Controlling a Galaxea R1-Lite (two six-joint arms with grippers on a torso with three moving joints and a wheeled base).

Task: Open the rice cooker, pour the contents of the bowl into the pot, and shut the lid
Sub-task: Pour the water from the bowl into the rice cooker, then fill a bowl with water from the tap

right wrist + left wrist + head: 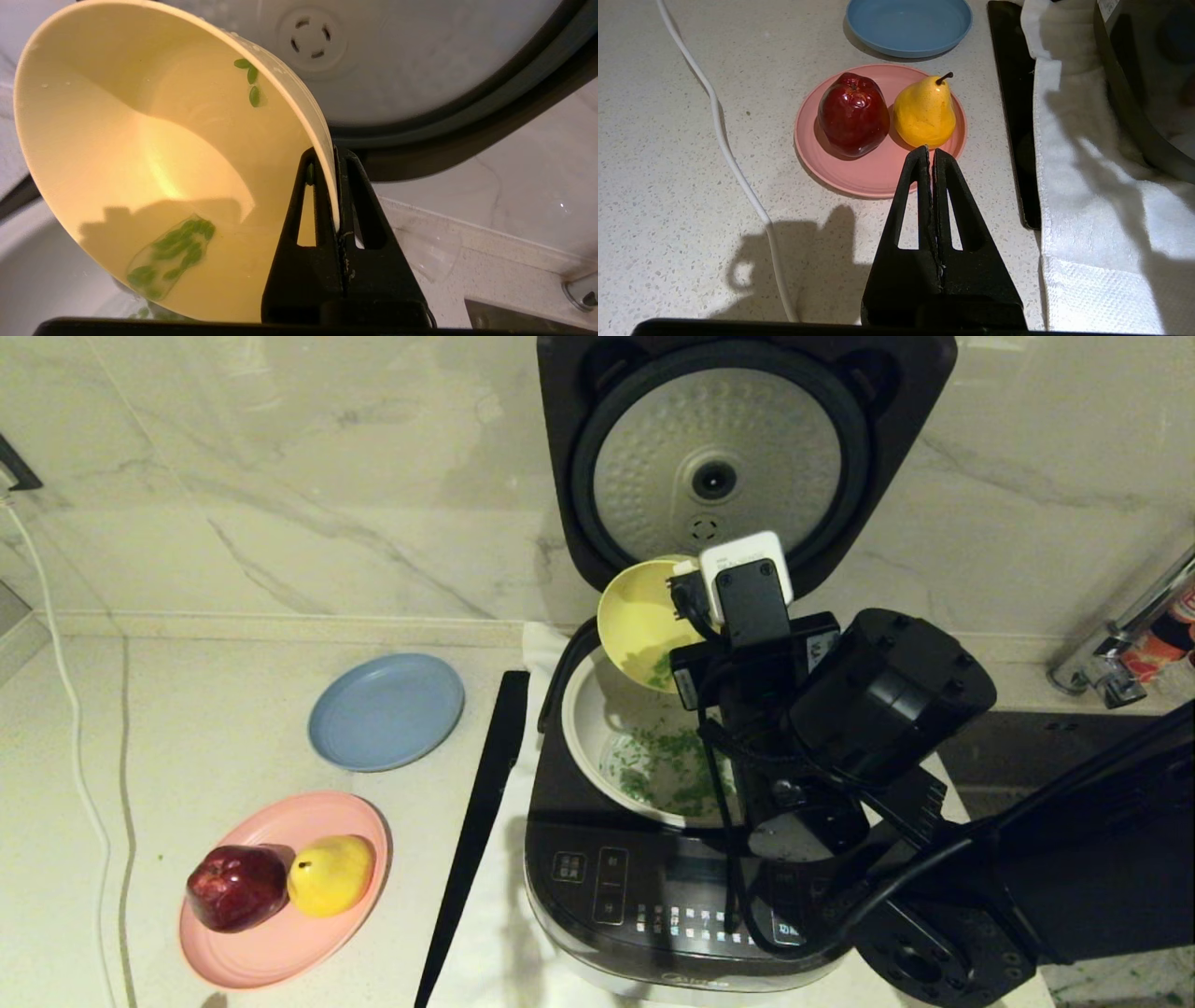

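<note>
The rice cooker [653, 896] stands with its lid [719, 467] swung up, the dimpled silver plate facing me. My right gripper [332, 156] is shut on the rim of the pale yellow bowl [639, 621] [140, 154], which is tipped steeply over the cream-white pot [583, 709]. Green bits [667, 761] lie in the pot. A small clump of green bits [170, 256] clings near the bowl's low edge, and a few more [250, 81] stick higher on its wall. My left gripper [930, 151] hangs shut and empty over the counter, near the pink plate.
A pink plate [280, 943] [873, 175] holds a red apple [236, 887] and a yellow pear [330, 875]. A blue plate [386, 711] lies behind it. A black strip [476, 821] and white towel [1087, 196] lie beside the cooker. A white cable [733, 163] crosses the counter; a tap [1120, 644] stands far right.
</note>
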